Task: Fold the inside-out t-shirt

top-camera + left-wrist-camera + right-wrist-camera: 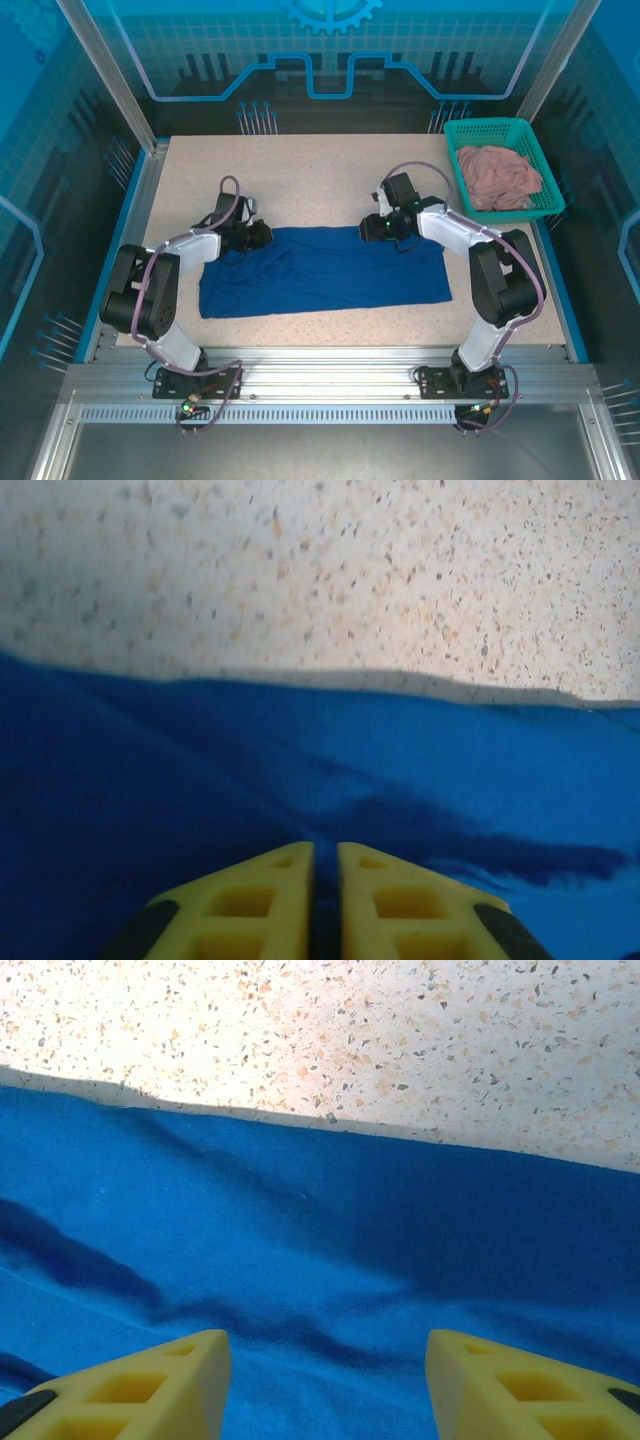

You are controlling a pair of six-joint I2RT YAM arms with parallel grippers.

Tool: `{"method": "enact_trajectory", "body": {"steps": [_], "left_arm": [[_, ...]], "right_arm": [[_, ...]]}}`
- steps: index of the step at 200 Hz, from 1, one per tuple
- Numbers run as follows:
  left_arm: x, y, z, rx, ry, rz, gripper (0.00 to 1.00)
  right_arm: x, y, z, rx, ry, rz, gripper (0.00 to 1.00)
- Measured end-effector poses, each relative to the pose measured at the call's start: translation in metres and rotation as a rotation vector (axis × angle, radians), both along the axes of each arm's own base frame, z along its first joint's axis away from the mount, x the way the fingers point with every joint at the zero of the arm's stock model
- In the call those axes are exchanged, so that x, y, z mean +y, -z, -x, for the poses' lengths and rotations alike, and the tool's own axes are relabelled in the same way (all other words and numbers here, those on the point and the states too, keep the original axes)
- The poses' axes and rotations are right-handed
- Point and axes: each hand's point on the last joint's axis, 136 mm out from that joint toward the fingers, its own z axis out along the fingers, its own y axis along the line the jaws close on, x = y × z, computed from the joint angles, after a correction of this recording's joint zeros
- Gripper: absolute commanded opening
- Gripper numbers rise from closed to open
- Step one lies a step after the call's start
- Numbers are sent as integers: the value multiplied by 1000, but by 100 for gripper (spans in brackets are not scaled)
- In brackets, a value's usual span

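The inside-out t-shirt (320, 270) lies flat on the speckled table as a long royal-blue rectangle, folded into a strip. At the strip's far edge, left of centre, my left gripper (262, 234) is just above the cloth. In the left wrist view its yellow fingers (270, 880) are nearly together with nothing between them. My right gripper (372, 228) sits low over the far edge, right of centre. Its yellow fingers (170, 1380) stand wide apart over the t-shirt (320, 1240) with nothing between them.
A teal basket (505, 130) stands at the back right corner and holds a dusty-pink cloth (498, 178). Bare speckled table (310, 170) stretches behind the shirt. Metal rails (320, 360) edge the table at the front.
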Motion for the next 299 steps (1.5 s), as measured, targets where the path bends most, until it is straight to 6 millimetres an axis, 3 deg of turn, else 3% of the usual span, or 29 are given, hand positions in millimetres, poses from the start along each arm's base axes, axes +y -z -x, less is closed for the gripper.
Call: {"method": "enact_trajectory", "body": {"steps": [25,51,59,68,75,84,97,113,128,158,175,201,224,262,299], "left_arm": [[-10,-7,22,-7,33,15,1],[-41,-17,61,-3,121,55,13],[-52,-18,77,9,159,72,25],[-63,-20,93,29,198,97,48],[-69,-20,105,49,222,116,60],[-72,-22,116,76,238,133,67],[-70,-28,122,80,237,135,71],[-64,-35,121,64,216,109,73],[-53,-43,110,44,161,76,73],[-3,-42,80,46,-63,56,72],[28,-36,71,56,-185,53,72],[39,-28,65,67,-235,54,72],[41,-15,63,93,-242,40,72],[51,8,71,135,-277,8,72],[58,19,74,152,-298,-12,72]], "right_arm": [[-1,1,2,8,1,7,55],[-5,3,6,24,1,24,55],[-7,3,7,29,2,30,55],[-9,2,8,30,1,33,55],[-12,0,9,28,2,37,56],[-13,-3,10,25,3,37,56],[-12,-6,10,19,-1,28,56],[-6,-8,12,22,-18,4,56],[13,-11,16,19,-57,-40,56],[92,-20,47,40,-224,-209,56],[138,-12,71,101,-321,-269,54],[184,10,99,203,-403,-307,48],[199,25,102,258,-405,-316,45],[215,30,88,265,-395,-333,25],[217,33,88,283,-385,-333,7]]}}
